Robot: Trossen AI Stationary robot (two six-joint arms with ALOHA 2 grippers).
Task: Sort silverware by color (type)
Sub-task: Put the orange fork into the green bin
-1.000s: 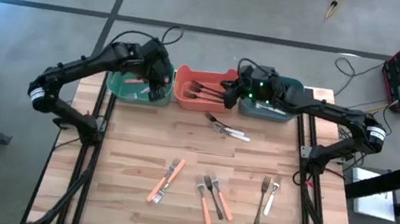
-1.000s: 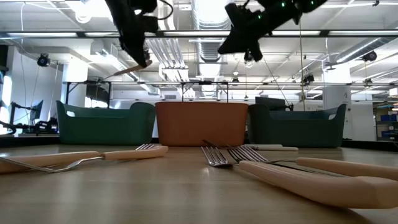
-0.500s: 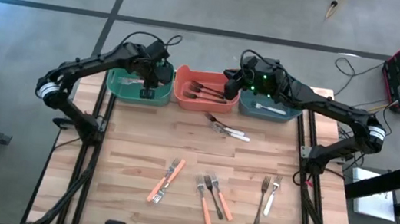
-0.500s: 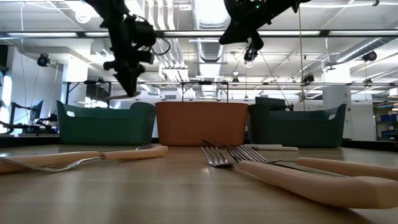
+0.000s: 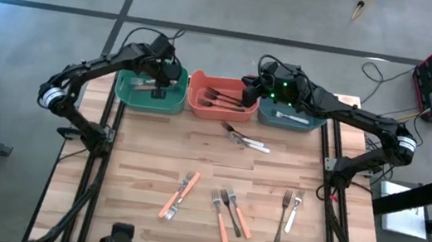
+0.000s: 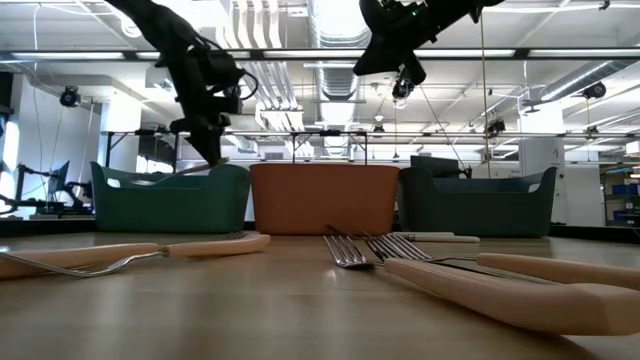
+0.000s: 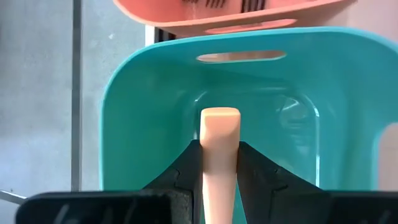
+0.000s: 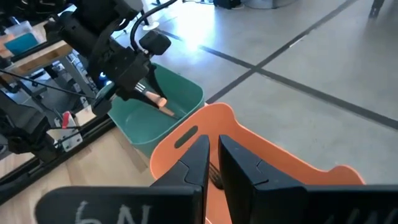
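Observation:
My left gripper (image 5: 156,86) hangs over the green bin (image 5: 129,94) at the table's far left, shut on an orange-handled fork (image 8: 155,99). My right gripper (image 5: 250,93) is shut on nothing, high above the orange bin (image 5: 201,106), near that bin's side toward the dark teal bin (image 5: 309,123). The orange bin holds dark-handled forks (image 5: 221,98); the dark teal bin holds a white one (image 5: 292,114). Other forks lie flat on the table: an orange pair (image 5: 180,193), a mixed group (image 5: 229,210), two (image 5: 288,211) at the near right, and some pale ones (image 5: 244,137). My left gripper pinches the fork's orange handle (image 7: 219,163) between its two fingers (image 7: 186,169), a little back from the handle's free end (image 7: 220,118). The fingers slant steeply down from above. The fork is lifted clear over the green bin's inside, its handle end sticking out past the fingertips.
The three bins stand side by side along the table's far edge. The middle and near part of the wooden table (image 5: 145,153) bears only the scattered forks. Black frame rails (image 5: 101,164) run along both table sides.
My left gripper has carried the orange-handled fork from near the green bin's right wall toward the table's left and down, to just above the bin's rim, rolling about its own axis as it went. The right arm has hardly moved.

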